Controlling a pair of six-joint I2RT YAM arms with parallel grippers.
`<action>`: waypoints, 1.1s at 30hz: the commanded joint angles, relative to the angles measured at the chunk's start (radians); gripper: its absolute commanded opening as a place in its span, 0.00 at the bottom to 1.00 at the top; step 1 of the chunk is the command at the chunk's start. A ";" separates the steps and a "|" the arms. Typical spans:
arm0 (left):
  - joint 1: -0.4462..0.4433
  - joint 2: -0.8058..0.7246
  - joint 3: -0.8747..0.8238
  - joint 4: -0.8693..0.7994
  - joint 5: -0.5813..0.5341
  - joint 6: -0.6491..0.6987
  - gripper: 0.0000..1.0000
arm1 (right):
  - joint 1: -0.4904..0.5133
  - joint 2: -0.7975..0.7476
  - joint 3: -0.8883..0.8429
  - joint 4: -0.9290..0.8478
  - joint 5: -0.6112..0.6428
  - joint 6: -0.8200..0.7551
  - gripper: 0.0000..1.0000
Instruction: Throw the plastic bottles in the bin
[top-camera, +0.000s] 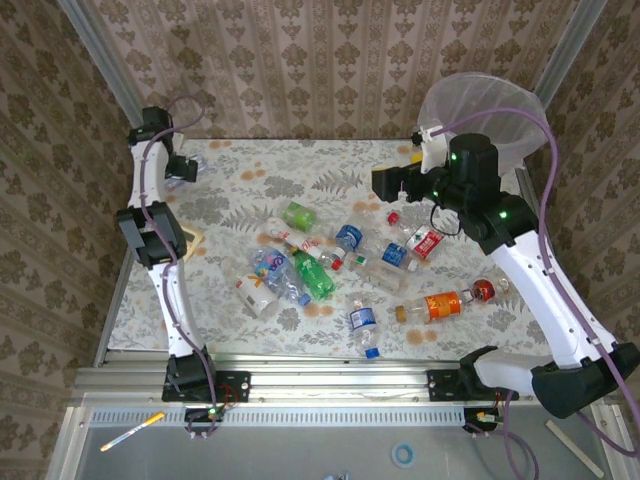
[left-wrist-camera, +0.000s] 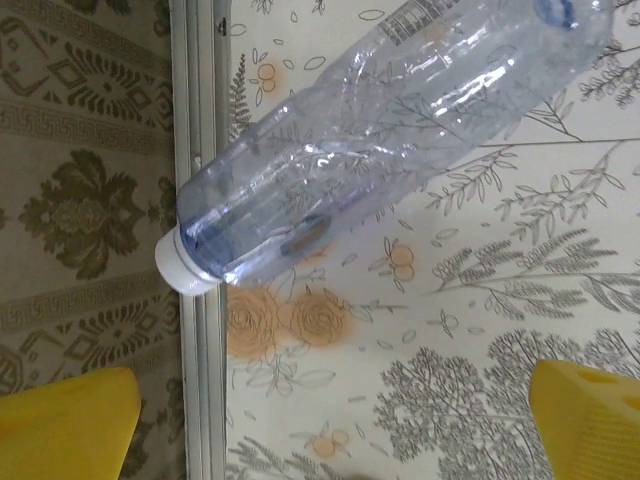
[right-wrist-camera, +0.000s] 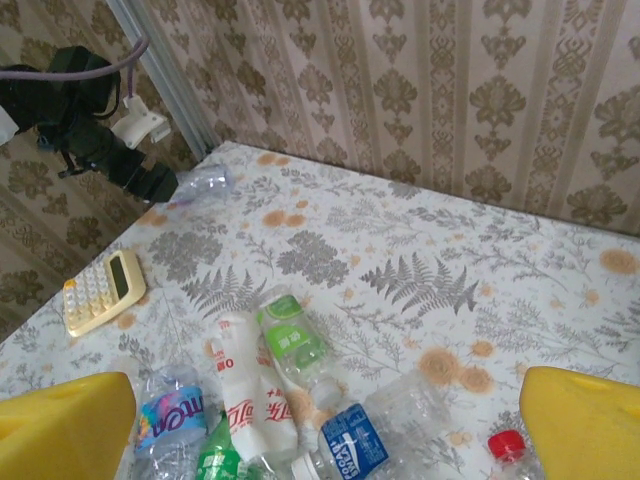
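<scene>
**Both jaws spread, nothing gripped**

Left jaws: wide apart, empty. One clear white-capped bottle sits just ahead of them over the tabletop, its cap at the edge rail, with the wall right behind. Right jaws: wide apart, empty, with the bin behind them. Remaining plastic bottles lie scattered below and ahead of the right jaws. A yellow calculator lies off to their left, near the heap.

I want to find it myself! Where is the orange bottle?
Look at the flowery table, then its near right part, beside the white right arm. The orange bottle lies on its side there, off the main pile. It alone is bright orange; the nearest bottle is clear with a blue label.
</scene>
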 joint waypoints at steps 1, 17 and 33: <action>0.012 0.049 0.091 -0.038 0.006 0.051 1.00 | 0.015 0.016 0.053 -0.027 0.005 -0.011 1.00; 0.039 0.165 0.202 0.081 0.075 0.053 1.00 | 0.068 0.089 0.117 -0.097 0.043 -0.043 1.00; 0.064 0.265 0.260 -0.026 0.249 0.034 1.00 | 0.113 0.122 0.138 -0.087 0.065 -0.073 1.00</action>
